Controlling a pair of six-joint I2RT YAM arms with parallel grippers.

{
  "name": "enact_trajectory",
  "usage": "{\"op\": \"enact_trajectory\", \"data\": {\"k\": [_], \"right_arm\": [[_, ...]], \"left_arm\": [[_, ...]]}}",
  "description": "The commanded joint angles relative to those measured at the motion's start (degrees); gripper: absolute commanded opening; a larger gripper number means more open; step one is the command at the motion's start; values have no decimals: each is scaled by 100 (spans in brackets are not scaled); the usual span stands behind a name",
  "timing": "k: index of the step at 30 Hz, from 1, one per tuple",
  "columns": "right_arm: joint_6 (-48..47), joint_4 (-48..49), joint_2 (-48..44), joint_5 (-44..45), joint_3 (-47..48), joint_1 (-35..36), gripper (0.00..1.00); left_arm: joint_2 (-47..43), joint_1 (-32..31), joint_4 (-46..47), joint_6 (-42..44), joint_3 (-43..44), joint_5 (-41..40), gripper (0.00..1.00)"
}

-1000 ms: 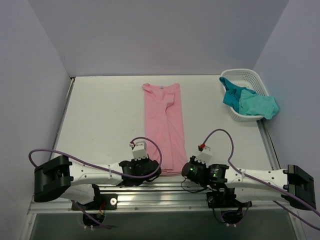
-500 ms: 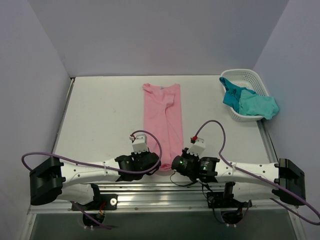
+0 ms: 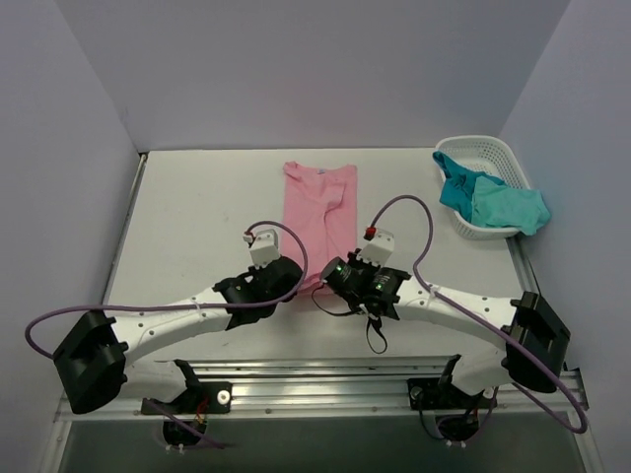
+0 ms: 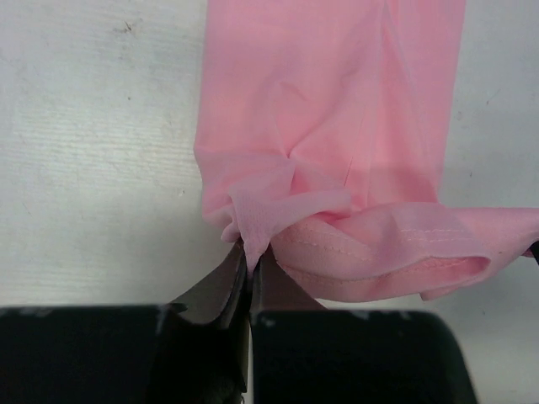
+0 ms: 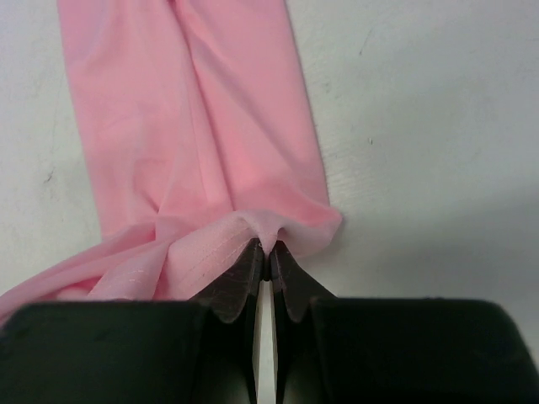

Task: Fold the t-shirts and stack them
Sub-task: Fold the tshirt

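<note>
Your left pincer (image 4: 246,261) and right pincer (image 5: 269,252), each clenched on the plain pink fabric t-shirt (image 3: 321,212), have carried its hem forward. Fold seems half done; teal fabric t-shirts (image 3: 490,204) wait.

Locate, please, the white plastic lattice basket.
In the top external view, the white plastic lattice basket sits at the far right corner of the table, right of the light pink fabric t-shirt, holding teal and turquoise shirts.
</note>
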Motion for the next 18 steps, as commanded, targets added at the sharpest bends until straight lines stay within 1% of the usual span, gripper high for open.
{"op": "enact_trajectory", "data": {"k": [1, 6, 10, 18], "right_arm": [[-439, -61, 488, 446, 549, -213, 0], [-659, 53, 1131, 437, 1042, -512, 0], [-782, 167, 1605, 341, 1341, -767, 0], [-1072, 264, 2045, 226, 1877, -1180, 0]], "left_arm": [[24, 363, 449, 607, 383, 355, 2], [332, 916, 783, 994, 646, 698, 2], [692, 1207, 994, 1293, 866, 961, 2], [1509, 1770, 1538, 1636, 1296, 1611, 2]]}}
